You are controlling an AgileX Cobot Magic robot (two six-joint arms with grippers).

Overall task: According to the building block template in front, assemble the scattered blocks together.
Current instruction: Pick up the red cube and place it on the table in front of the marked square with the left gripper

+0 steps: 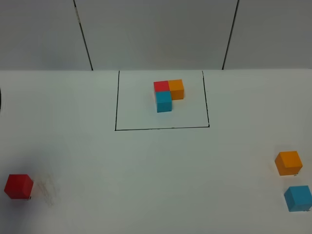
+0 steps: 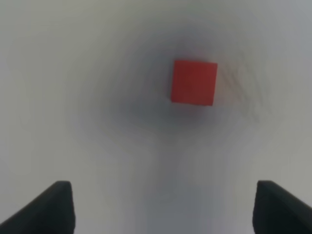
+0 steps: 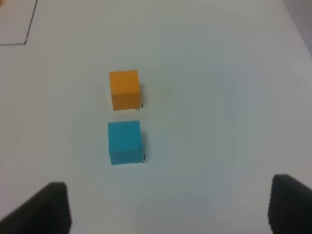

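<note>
Since none of the loose blocks are joined up yet, I'd say this is the very first step: going for a pickup. The template [image 1: 168, 95] sits in its black outline at the back of the table [image 1: 146, 185]. Left gripper [image 2: 165, 207] hangs spread wide and empty over the red block [image 2: 194, 82] at the near left. Right gripper [image 3: 170, 204] is also apart and empty, above the orange block [image 3: 124, 89] and blue block [image 3: 125, 142] by the right edge. Next move probably needs a straight drop, jaws squared to a cube's faces.

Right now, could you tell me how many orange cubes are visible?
2: one orange cube in the black-framed cluster; one loose orange cube far right, beside the light-blue cube.
</note>
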